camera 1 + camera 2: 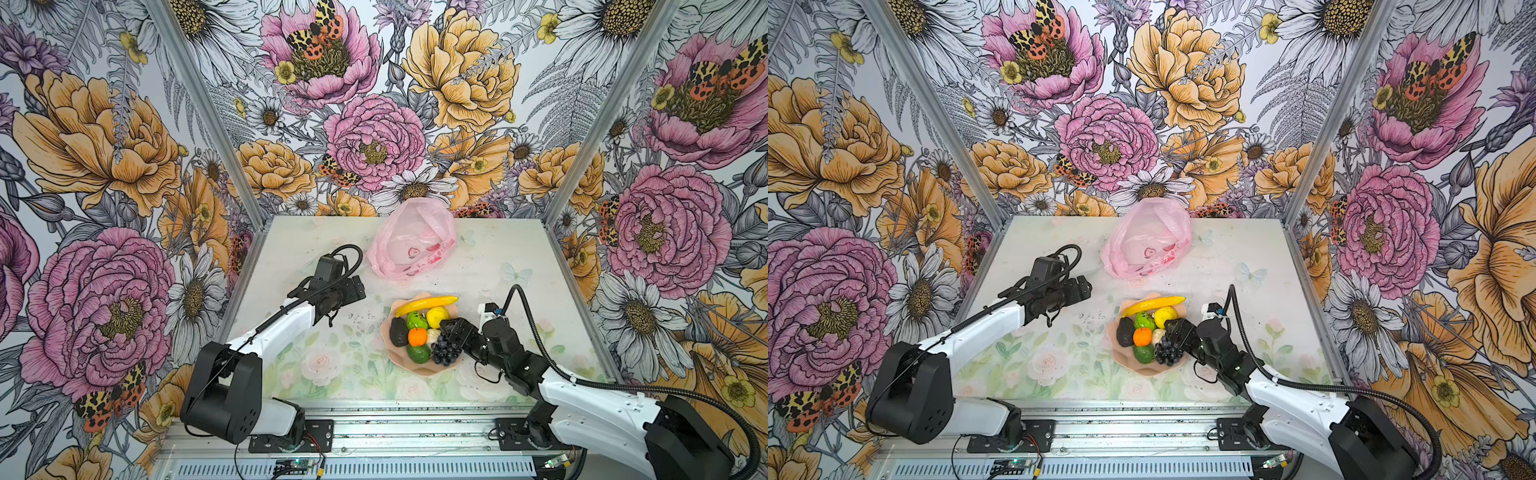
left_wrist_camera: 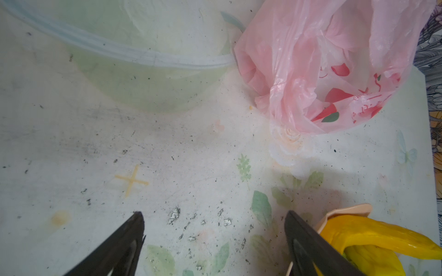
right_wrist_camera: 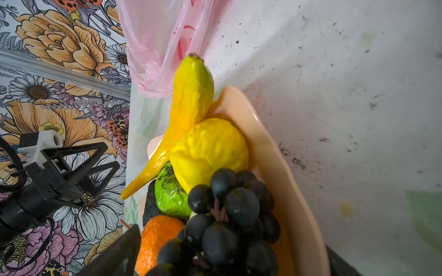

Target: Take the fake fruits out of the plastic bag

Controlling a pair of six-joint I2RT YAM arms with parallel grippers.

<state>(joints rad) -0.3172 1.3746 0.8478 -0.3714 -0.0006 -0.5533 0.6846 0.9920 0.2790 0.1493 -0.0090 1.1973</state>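
Fruits (image 1: 424, 332) piled in bowl (image 1: 415, 372) – bag (image 1: 411, 241) at worktop (image 1: 332, 257) rear, looks empty. Left end effector (image 1: 356, 291) open, empty, above bare worktop. Right end effector (image 1: 453, 330) open, low over grapes (image 1: 446, 352). Risk on retreat – jaw snags bunch, or knocks rim-perched banana (image 1: 428, 303) out of bowl

Three walls (image 1: 374, 124), papered with big pink, orange and white flowers and spotted moths, enclose the table (image 1: 498, 257) at its far edge and both sides. Silver metal posts (image 1: 208, 112) rise from its two far corners. The table is pale, printed with faint roses, leaves and butterflies, and speckled with black scuffs. A metal rail (image 1: 395, 436) runs along its near edge. The light is soft and even.
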